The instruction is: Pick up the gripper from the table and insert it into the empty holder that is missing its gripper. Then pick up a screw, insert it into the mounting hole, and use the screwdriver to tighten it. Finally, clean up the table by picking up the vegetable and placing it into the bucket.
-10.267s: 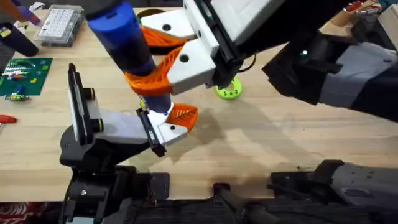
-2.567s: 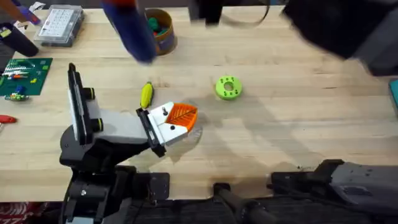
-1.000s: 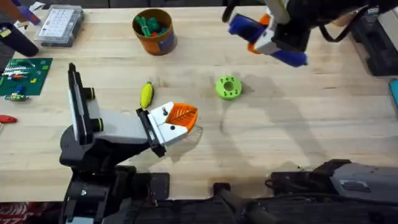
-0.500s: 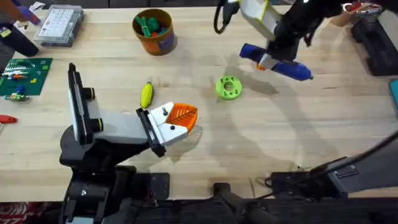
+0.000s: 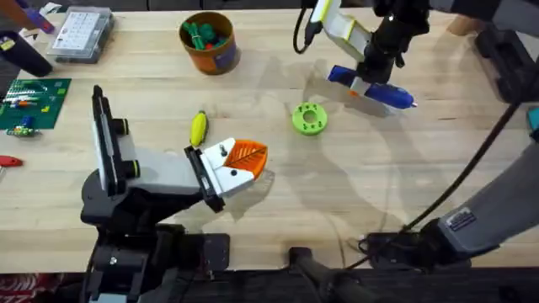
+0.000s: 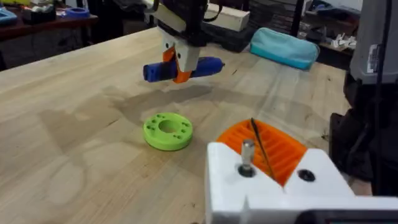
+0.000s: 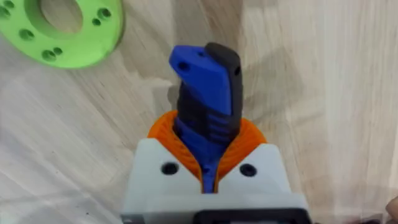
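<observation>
The gripper [image 5: 244,157], an orange ribbed finger on a white block, sits in the end clamp of the holder [image 5: 156,172] at the left. A screw [image 6: 247,158] stands in one of the block's holes, head raised. Beside the finger, on its far side, lies the yellow vegetable [image 5: 198,129]. The orange-brown bucket [image 5: 208,42] stands at the back with green pieces inside. My right gripper [image 5: 368,84] is far right of the lime-green ring [image 5: 309,119], shut on the blue screwdriver [image 7: 208,93]. The tool is held level, just above the tabletop.
A clear parts box [image 5: 80,34] and a green circuit board [image 5: 32,103] lie at the back left. A teal pouch [image 6: 283,48] rests at the table's right edge. My right arm's cable [image 5: 472,168] crosses the right side of the table.
My right gripper carried the screwdriver from over the holder to the far right. It then dropped low beyond the green ring. The holder, vegetable and bucket have not moved.
</observation>
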